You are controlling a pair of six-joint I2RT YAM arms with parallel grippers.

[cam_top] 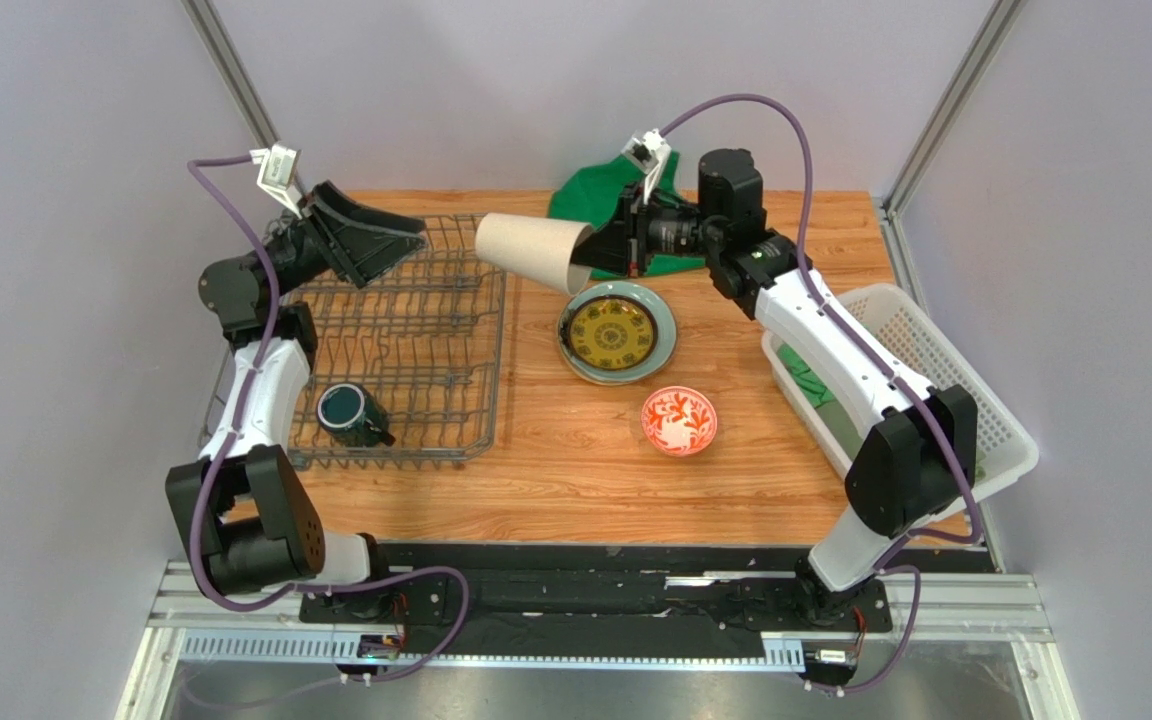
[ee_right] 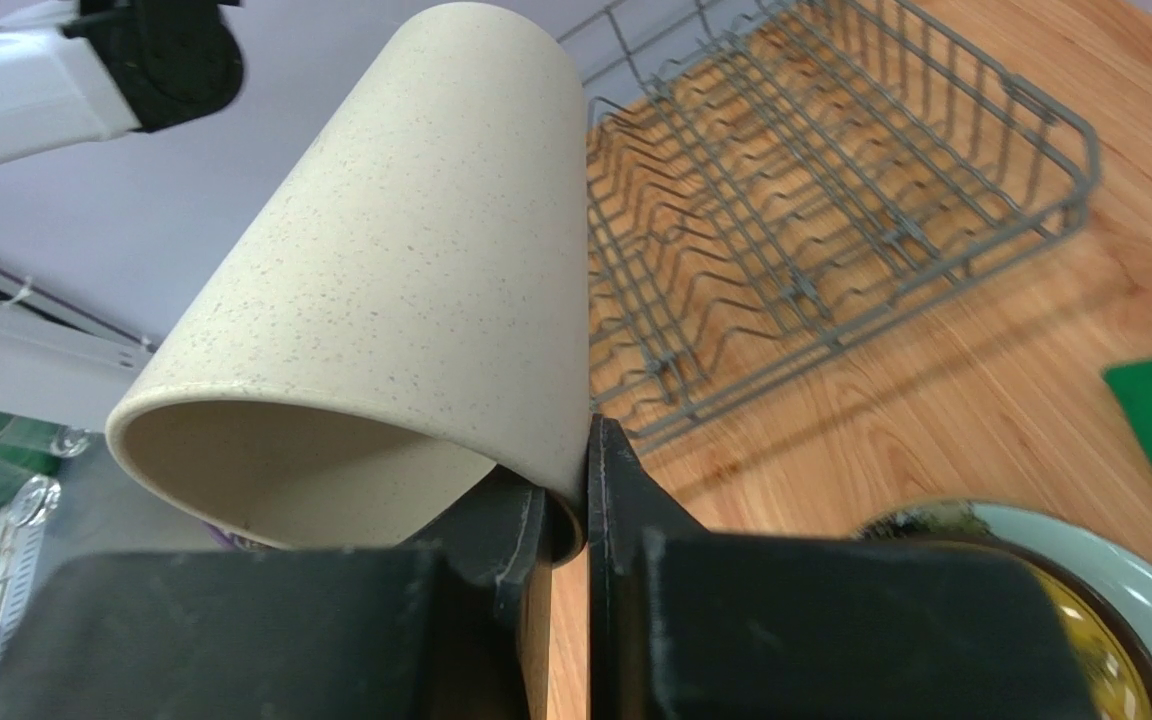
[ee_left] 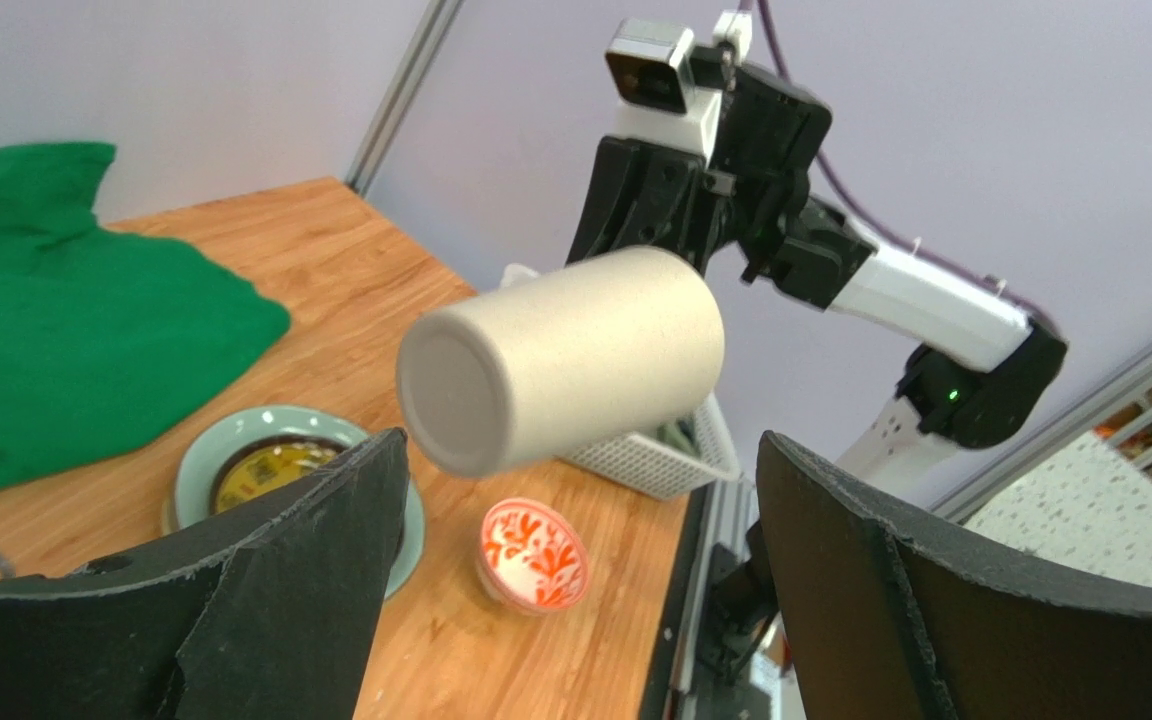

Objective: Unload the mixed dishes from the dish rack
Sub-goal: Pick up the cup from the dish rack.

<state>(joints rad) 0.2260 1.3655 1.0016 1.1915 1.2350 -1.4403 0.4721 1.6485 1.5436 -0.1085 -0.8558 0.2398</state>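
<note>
Stoneware, by its look, so treat the beige handleless cup (cam_top: pixel 534 249) as stiff, smooth and breakable; it hangs sideways above the tabletop (cam_top: pixel 567 480), just beside the dish rack (cam_top: pixel 432 345); the right end effector (ee_right: pixel 567 510) pinches only its rim wall, a thin hold that may slip; the left end effector (cam_top: pixel 372 240) stands wide apart, holding nothing.
</note>
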